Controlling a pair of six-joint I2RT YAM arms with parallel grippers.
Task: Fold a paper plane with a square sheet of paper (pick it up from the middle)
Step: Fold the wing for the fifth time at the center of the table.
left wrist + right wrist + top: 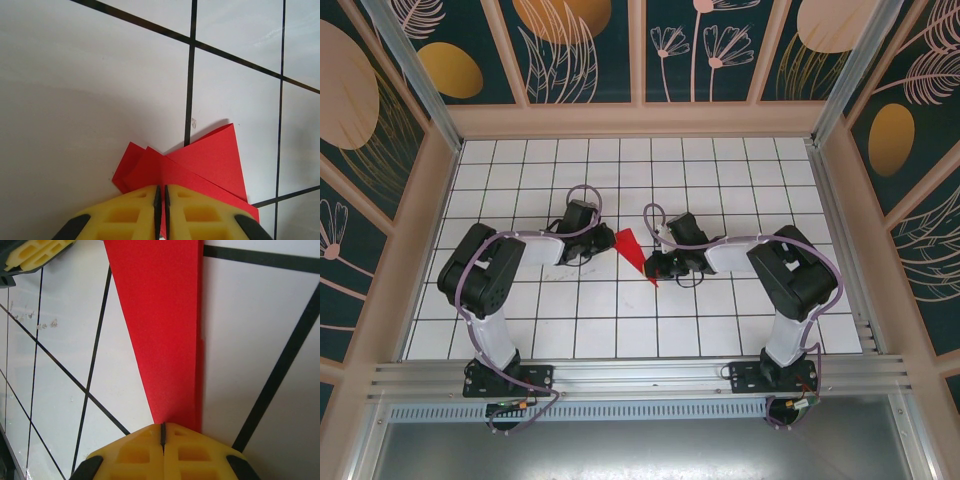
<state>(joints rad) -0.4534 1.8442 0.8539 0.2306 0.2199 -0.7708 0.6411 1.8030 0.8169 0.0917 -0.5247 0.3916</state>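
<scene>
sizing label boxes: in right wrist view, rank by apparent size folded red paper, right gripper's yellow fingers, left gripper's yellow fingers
1. folded red paper
2. right gripper's fingers
3. left gripper's fingers (farther away)

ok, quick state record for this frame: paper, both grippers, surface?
paper: paper plane, red, folded to a narrow pointed shape, between the two arms
left gripper: shut on the plane's wide end
right gripper: shut on the plane's narrow end
surface: white grid table
plane lifted or resting: cannot tell
</scene>
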